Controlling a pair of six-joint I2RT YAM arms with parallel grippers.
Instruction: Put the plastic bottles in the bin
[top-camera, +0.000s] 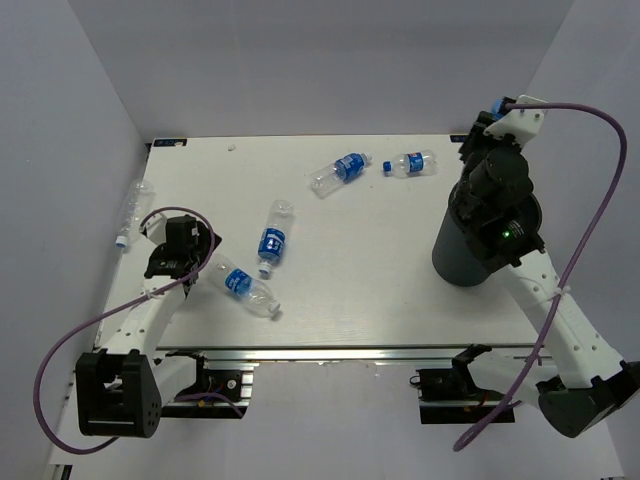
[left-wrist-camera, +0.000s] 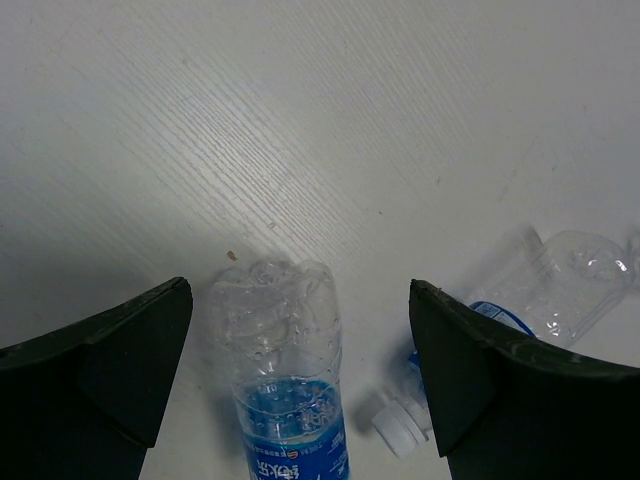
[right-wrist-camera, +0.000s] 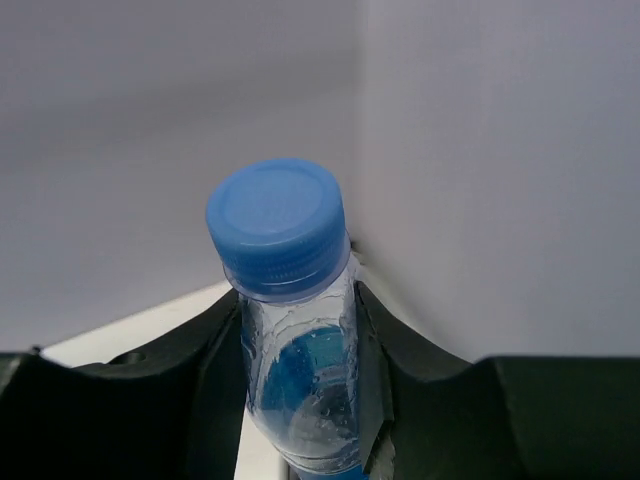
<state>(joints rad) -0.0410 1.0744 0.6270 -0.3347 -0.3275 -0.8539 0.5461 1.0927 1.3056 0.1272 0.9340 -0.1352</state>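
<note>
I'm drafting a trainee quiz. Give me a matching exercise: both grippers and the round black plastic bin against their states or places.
Things: 1 left gripper; 2 right gripper; 3 round black plastic bin.
States: A stands at the right side of the white table; B shut on a blue-capped clear plastic bottle; C open over a lying blue-labelled clear bottle.
Pairs: 1-C, 2-B, 3-A.

Counted five clear, crinkled plastic bottles lying flat: near-left bottle with blue label, cap toward the front; middle bottle just beyond it, almost touching; two far bottles lying cap to cap; pale bottle at far left. Noted sixth bottle upright, blue cap up, raised beyond the bin, possibly over it. Logged bin as round, dark, upright, at right.
</note>
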